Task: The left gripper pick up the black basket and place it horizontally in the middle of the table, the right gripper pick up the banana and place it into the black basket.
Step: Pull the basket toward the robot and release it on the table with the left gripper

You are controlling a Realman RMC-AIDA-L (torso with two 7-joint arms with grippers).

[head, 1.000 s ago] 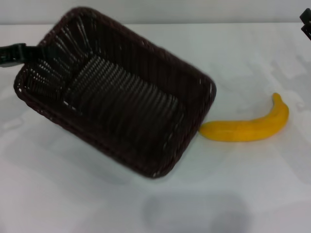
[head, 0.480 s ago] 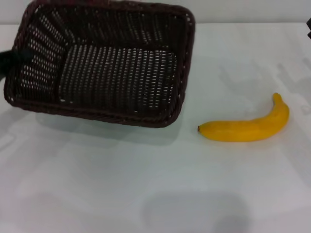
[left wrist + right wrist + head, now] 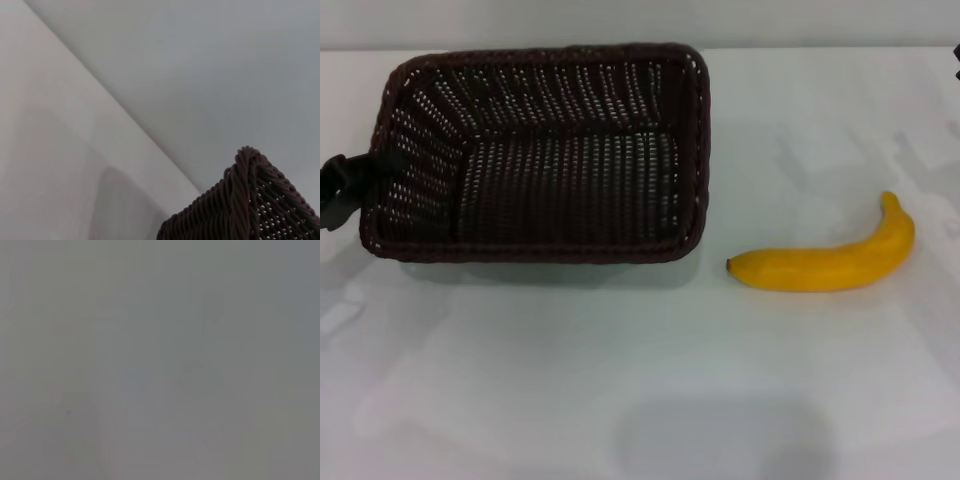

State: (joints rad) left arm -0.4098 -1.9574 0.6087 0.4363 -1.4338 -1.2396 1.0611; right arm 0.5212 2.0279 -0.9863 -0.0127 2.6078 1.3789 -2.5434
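Note:
The black basket [image 3: 540, 155] is still being set down on the white table [image 3: 620, 380], its long side running left to right, left of centre. My left gripper [image 3: 355, 180] is at the basket's left short rim and is shut on it; only the claw's tip shows at the view's left edge. A braided corner of the basket [image 3: 250, 205] shows in the left wrist view. The yellow banana [image 3: 825, 262] lies on the table right of the basket, a small gap apart. Only a dark sliver of my right gripper [image 3: 956, 60] shows at the far right edge.
The table's back edge [image 3: 800, 47] runs just behind the basket. The right wrist view shows only a plain grey surface.
The basket has turned from a slant to lie horizontally and has come down towards the table, with my left gripper still on its left rim. The banana has not moved.

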